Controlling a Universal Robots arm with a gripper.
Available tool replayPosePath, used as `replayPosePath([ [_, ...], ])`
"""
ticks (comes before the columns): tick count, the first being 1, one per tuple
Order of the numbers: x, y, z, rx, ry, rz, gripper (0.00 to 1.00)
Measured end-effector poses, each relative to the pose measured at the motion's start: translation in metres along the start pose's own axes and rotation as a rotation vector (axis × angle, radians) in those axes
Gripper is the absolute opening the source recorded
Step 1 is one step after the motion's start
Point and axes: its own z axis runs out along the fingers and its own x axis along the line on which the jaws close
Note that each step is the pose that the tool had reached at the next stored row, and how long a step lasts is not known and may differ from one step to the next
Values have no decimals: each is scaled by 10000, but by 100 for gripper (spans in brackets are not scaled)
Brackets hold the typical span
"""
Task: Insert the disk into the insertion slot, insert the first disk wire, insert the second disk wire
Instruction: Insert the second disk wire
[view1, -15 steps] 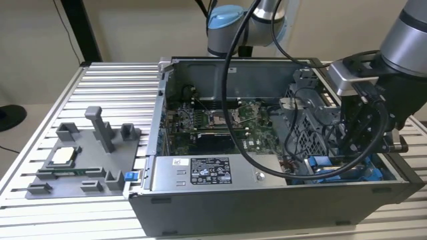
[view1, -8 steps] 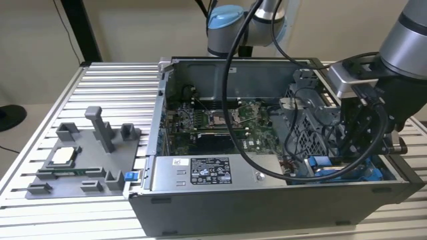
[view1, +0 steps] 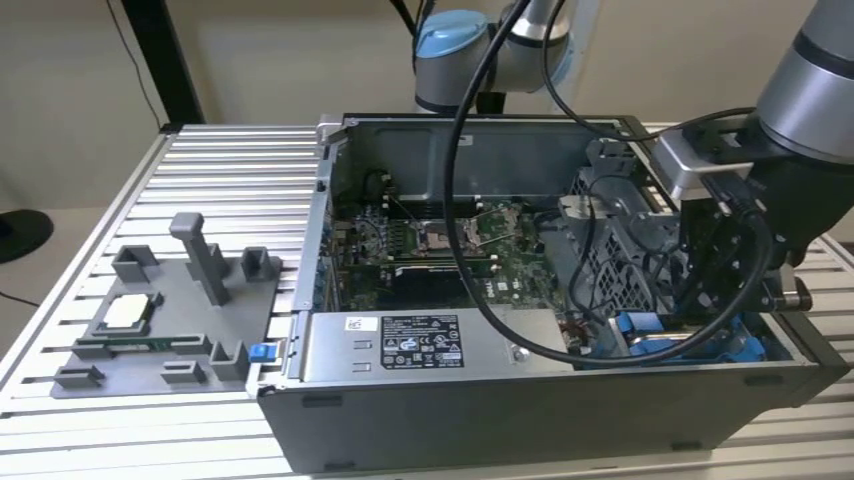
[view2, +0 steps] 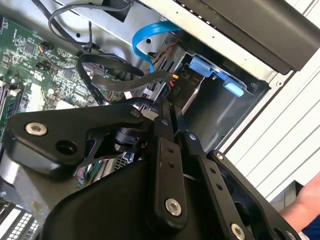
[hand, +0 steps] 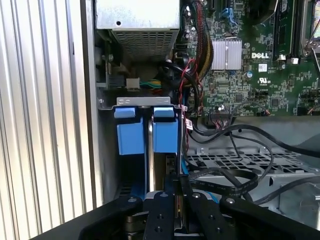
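The computer case (view1: 534, 420) lies open on the slatted table. The insertion slot (hand: 107, 145), a grey-metal bay in the case corner on the exterior view's right, holds two blue frame tabs (hand: 131, 132). A thin silver edge of the disk (hand: 150, 145) stands between them. My gripper (hand: 178, 186) hangs just over this bay with its black fingers (view2: 165, 150) pressed together. A flat black disk wire (hand: 225, 181) loops to the fingertips, and its connector (view2: 172, 82) sits right at my gripper (view2: 169, 111). The arm (view1: 747, 200) reaches down into that corner.
The grey power-supply box (view1: 414, 345) fills the case front beside the bay. The green motherboard (view1: 441, 240) lies behind it. A blue data cable (view2: 147, 37) and several black cables crowd the bay. A grey fixture tray (view1: 160, 320) sits on the exterior view's left. A person's arm (view2: 302, 210) shows outside the case.
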Motion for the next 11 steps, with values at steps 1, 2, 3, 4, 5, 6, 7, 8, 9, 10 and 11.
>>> replayPosePath([
  [1,0,0,4,4,-3,-2,0],
  [2,0,0,8,9,-3,-2,0],
  [3,0,1,11,15,-4,-3,0],
  [4,1,1,15,22,-5,-4,0],
  [5,1,1,18,30,-6,-5,0],
  [6,1,1,23,37,-9,-5,0],
  [7,1,1,28,46,-12,-5,0],
  [8,1,2,33,53,-18,-5,0],
  [9,2,2,41,56,-21,-5,0],
  [10,2,2,48,56,-21,-5,0],
  [11,3,3,56,56,-20,-5,0],
])
